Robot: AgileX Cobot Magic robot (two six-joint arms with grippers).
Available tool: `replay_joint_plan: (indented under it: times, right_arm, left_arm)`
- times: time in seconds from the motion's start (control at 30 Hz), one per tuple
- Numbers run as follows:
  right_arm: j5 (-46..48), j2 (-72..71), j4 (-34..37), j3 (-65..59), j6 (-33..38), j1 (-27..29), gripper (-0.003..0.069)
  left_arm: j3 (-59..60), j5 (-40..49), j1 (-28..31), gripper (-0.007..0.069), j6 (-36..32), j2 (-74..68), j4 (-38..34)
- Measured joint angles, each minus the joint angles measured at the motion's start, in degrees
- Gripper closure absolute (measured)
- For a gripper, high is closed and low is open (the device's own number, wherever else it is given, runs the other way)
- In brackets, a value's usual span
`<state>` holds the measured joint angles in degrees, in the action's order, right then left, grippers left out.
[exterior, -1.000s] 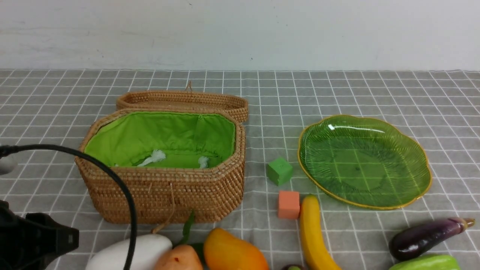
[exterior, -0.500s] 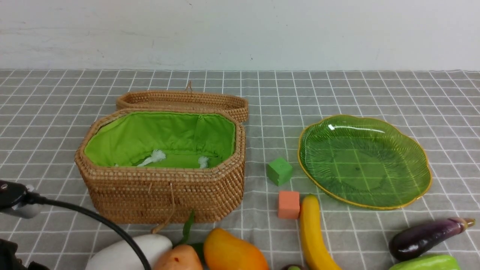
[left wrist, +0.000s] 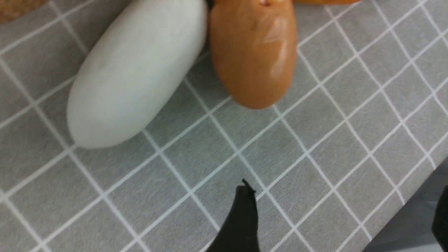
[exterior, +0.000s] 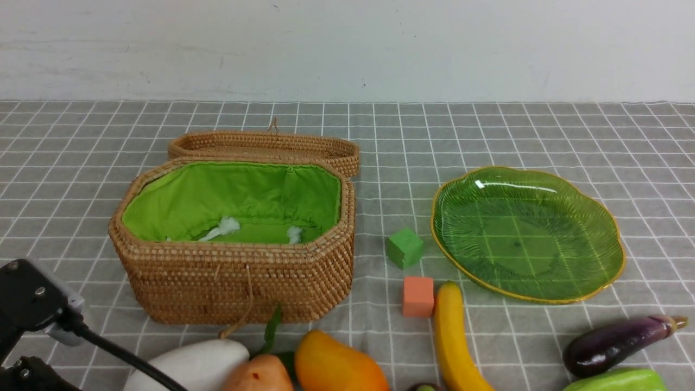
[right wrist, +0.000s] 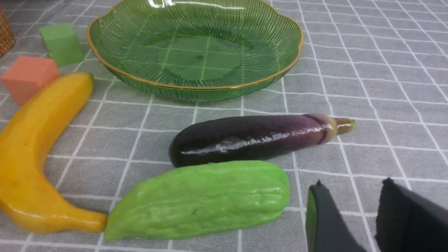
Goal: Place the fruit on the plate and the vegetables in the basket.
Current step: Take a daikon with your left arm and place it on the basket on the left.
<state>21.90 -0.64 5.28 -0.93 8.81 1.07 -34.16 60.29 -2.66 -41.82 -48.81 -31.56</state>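
A grey checked tablecloth (exterior: 488, 136) covers the table. The tan wicker basket with green lining (exterior: 233, 282) stands left, the green glass plate (exterior: 526, 233) right. The white radish (left wrist: 136, 73), tan potato (left wrist: 253, 52), yellow banana (right wrist: 31, 147), purple eggplant (right wrist: 245, 140) and green gourd (right wrist: 199, 199) lie on the cloth. The left gripper (left wrist: 344, 190) and right gripper (right wrist: 351, 183) have jaws apart, holding nothing.
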Motion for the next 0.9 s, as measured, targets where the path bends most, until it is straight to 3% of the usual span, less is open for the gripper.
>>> replay_joint_plan:
  times: [0.23,0.33,0.47,0.6,0.9]
  right_arm:
    - [0.00,0.00,0.00,0.00,0.00,0.00,0.0418]
    - [0.00,0.00,0.00,0.00,0.00,0.00,0.0418]
    - [0.00,0.00,0.00,0.00,0.00,0.00,0.0418]
    - [0.00,0.00,0.00,0.00,0.00,0.00,0.0418]
    - [0.00,0.00,0.00,0.00,0.00,0.00,0.0418]
  left_arm:
    - [0.00,0.47,-0.68,0.0001,0.63,0.00,0.87]
    - [0.00,0.62,-4.24,0.0018,1.11,0.00,1.69]
    - [0.00,0.74,-12.40,0.0036,1.06,0.00,8.46]
    - [0.00,-0.56,-14.49,0.0039,1.12,0.00,14.07]
    - [0.00,-13.15,-14.75,0.0039,1.11,0.00,13.95]
